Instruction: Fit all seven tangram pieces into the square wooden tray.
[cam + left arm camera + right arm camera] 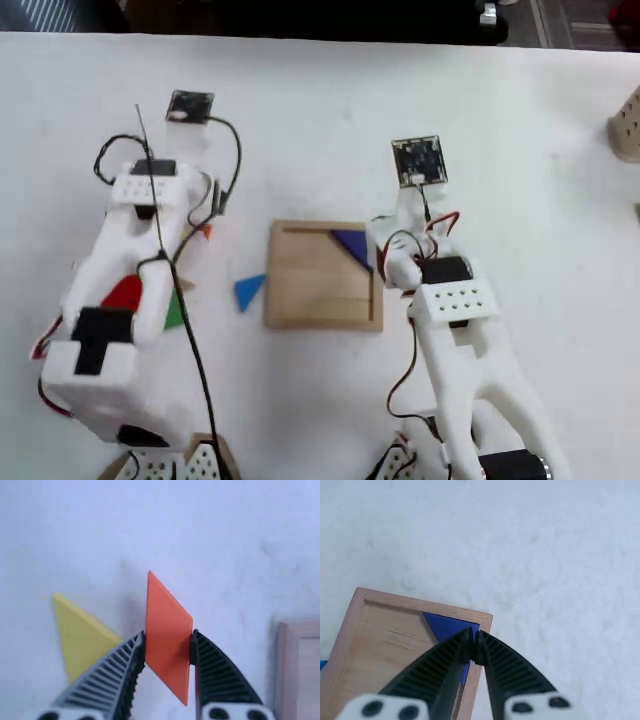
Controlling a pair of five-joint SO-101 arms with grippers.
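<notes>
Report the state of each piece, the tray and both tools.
Left tool, shut on the orange parallelogram piece.
Right tool, shut, tips over the dark blue triangle piece.
Orange parallelogram piece, gripped, outside the square wooden tray.
Dark blue triangle piece, flat in a tray corner.
Square wooden tray, holding one piece.
Yellow triangle piece, flat on the white table.
Light blue triangle piece, on the table beside the tray.

The wooden tray [320, 300] holds a dark blue triangle [352, 243] in one corner. A light blue triangle [248, 291] lies just beside it. An orange piece [167, 637] is near a yellow triangle [77, 635]
</notes>
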